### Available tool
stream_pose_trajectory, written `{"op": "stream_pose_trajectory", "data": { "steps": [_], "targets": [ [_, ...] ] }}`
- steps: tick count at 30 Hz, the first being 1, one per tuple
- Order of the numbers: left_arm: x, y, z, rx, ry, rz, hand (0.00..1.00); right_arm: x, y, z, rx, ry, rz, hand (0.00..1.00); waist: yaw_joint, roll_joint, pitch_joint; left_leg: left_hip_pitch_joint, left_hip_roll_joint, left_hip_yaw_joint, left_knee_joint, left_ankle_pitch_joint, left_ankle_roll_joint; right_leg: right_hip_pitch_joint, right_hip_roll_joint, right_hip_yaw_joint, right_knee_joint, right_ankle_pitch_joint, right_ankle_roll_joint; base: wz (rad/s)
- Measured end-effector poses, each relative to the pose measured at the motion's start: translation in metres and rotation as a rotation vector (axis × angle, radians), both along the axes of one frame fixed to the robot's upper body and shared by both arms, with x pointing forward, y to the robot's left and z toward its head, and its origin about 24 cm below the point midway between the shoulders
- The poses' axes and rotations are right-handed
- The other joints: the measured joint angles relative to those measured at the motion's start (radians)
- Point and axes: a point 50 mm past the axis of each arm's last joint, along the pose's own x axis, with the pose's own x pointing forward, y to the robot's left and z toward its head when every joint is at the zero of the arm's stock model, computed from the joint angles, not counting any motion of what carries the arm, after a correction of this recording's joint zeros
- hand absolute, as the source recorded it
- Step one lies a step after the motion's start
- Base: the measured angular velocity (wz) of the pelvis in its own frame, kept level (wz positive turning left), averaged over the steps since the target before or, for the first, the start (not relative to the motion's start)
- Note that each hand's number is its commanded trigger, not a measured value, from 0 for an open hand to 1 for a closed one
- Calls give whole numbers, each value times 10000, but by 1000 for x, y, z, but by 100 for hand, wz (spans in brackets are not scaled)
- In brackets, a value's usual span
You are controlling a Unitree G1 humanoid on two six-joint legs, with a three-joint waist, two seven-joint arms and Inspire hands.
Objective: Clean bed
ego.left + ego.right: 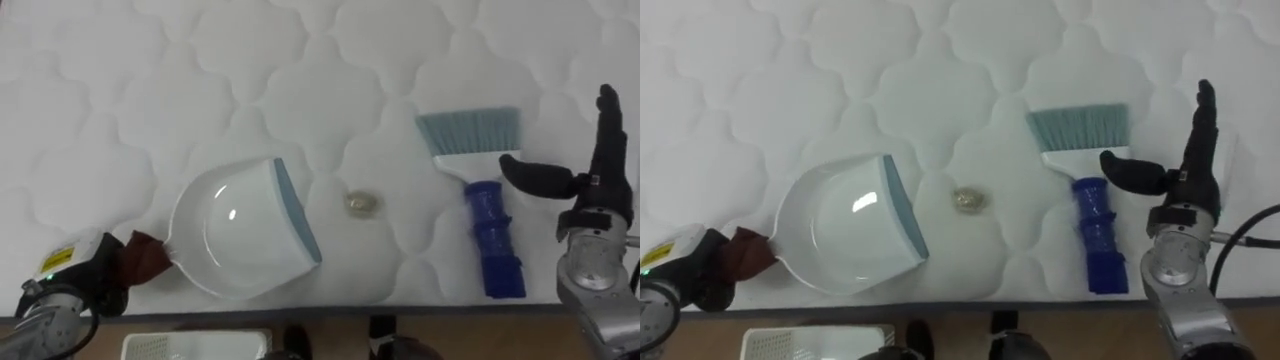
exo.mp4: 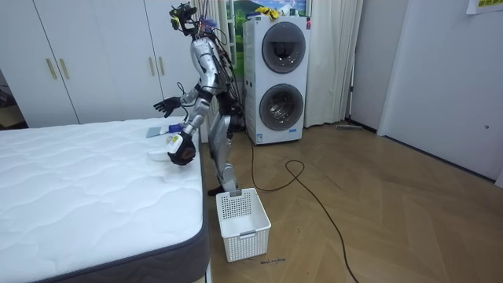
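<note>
A white dustpan (image 1: 245,230) with a grey-blue lip lies on the quilted white mattress (image 1: 300,60) near its front edge. My left hand (image 1: 80,275) is shut on its brown handle (image 1: 145,255) at the lower left. A small crumpled bit of debris (image 1: 362,203) lies just right of the pan's lip. Further right lies a brush (image 1: 490,235) with a blue handle, its pale bristles (image 1: 470,130) pointing away from me. Beside the brush, my right hand (image 1: 590,185) is open, fingers straight up and thumb stretched toward the handle, not touching it.
The mattress edge runs along the bottom of the eye views. A white slatted basket (image 2: 242,224) stands on the wooden floor by my feet. I stand at the bed's side (image 2: 78,181), with stacked washing machines (image 2: 275,79) behind me.
</note>
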Motion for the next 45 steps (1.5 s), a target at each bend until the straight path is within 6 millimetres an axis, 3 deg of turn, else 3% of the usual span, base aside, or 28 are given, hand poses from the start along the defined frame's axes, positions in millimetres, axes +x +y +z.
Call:
{"op": "stream_pose_trajectory", "data": {
  "steps": [21, 32, 45],
  "targets": [
    [2, -6, -2, -672, -169, 119, 100, -7, 11, -30, 409, 1740, 1306, 0, 89, 164, 77, -11, -29, -14, 155, -27, 5, -126, -161, -56, 469, -258, -42, 1],
    [1, -4, -4, -716, -73, 205, 100, -13, 5, -40, 860, 2327, 1369, 0, 75, 210, 70, -37, -20, -1, 133, -31, 0, -128, -136, -126, 427, -263, -48, 0],
    [-9, -3, -11, -747, 257, 377, 100, -29, 2, -55, 948, 3095, 1506, 0, 56, 375, 4, 2, -35, 35, 41, -29, -5, -163, -154, -99, 484, -283, -58, 0]
  ]
}}
